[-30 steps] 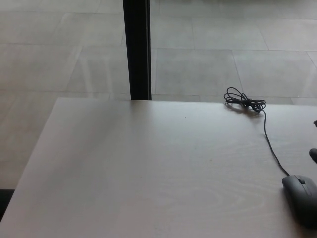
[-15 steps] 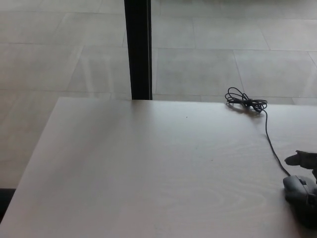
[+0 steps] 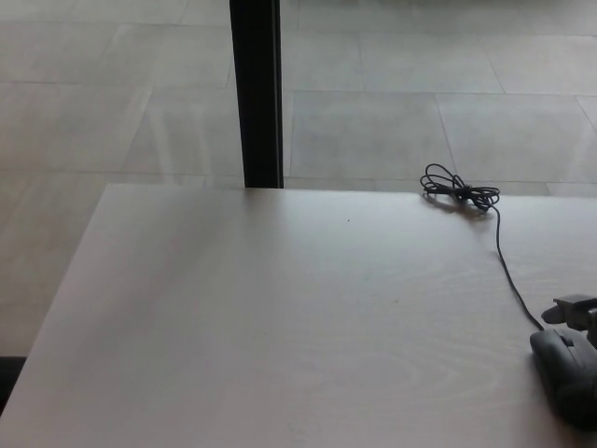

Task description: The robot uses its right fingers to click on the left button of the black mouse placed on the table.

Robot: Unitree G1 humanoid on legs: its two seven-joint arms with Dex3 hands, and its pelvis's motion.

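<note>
The black mouse [image 3: 565, 373] lies at the table's right edge, partly cut off by the picture's border, with its front end pointing away from me. Its thin black cable [image 3: 506, 266] runs back to a bundled coil [image 3: 457, 192] near the far edge. Only a small dark part of my right hand [image 3: 576, 309] shows at the right border, just behind the mouse's front end and close above it. Whether it touches the mouse cannot be told. My left hand does not show.
The pale wooden table [image 3: 280, 317] fills the lower picture. A black vertical post [image 3: 256, 93] stands behind its far edge, over a tiled floor [image 3: 392, 112].
My right hand came in from the right edge toward the mouse's front, reached furthest left half a second ago, and has since drawn back slightly to the right. The mouse stays put.
</note>
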